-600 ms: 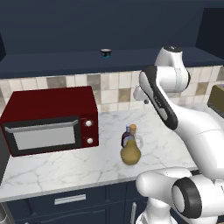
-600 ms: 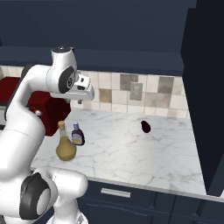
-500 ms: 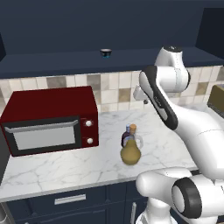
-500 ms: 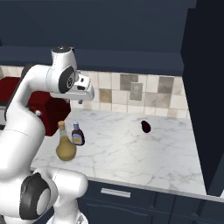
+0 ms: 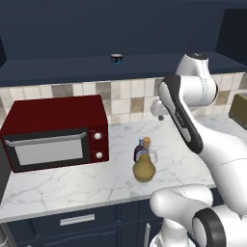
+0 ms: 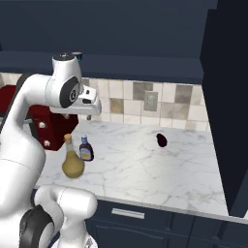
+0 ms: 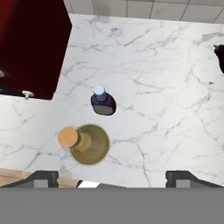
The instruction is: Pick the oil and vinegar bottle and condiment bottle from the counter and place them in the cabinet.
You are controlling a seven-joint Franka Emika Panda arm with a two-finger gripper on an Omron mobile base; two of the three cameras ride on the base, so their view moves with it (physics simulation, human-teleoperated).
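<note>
Amber oil and vinegar bottle [image 5: 144, 167] stands centre frame in my left base view, largely hiding the condiment bottle [image 5: 140, 150] behind it. Right base view: both sit lower left on the counter [image 6: 145, 169], open marble to their right. Hand view: gripper [image 7: 111, 176] spread wide, empty, tips cropped at the bottom edge, bottles between them.

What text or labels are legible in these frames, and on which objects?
None can be read.
Condiment bottle: it has a yellowish label, too small and blurred to make out.
Microwave: two knobs, no markings that can be made out.
Oil and vinegar bottle: no label visible.
</note>
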